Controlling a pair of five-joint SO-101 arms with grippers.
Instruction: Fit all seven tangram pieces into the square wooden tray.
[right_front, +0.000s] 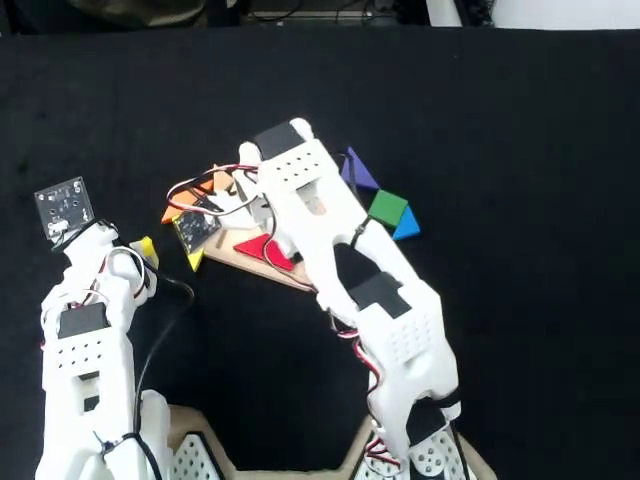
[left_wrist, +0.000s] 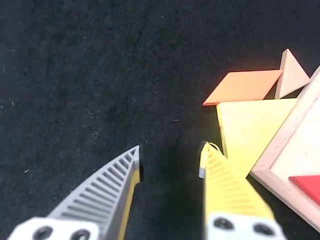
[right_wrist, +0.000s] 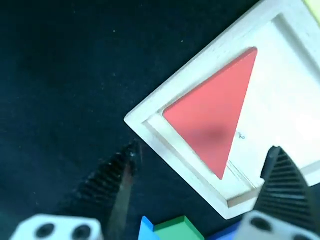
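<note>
The left claw (left_wrist: 170, 150) is partly open beside the yellow triangle (left_wrist: 250, 130); the right claw (right_wrist: 202, 150) is spread wide over the tray (right_wrist: 200, 65) corner holding the red triangle (right_wrist: 215, 110).

Tray (right_wrist: 205, 65) shown in pale wood, desk (right_front: 500, 100) in black; red triangle (right_wrist: 215, 115), yellow triangle (left_wrist: 250, 130), orange parallelogram (left_wrist: 245, 86), green square (right_front: 388, 207) and blue triangle (right_front: 405, 225) are depicted.

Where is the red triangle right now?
In the right wrist view, the red triangle lies inside the wooden tray, near one corner, just ahead of the open right gripper.
</note>
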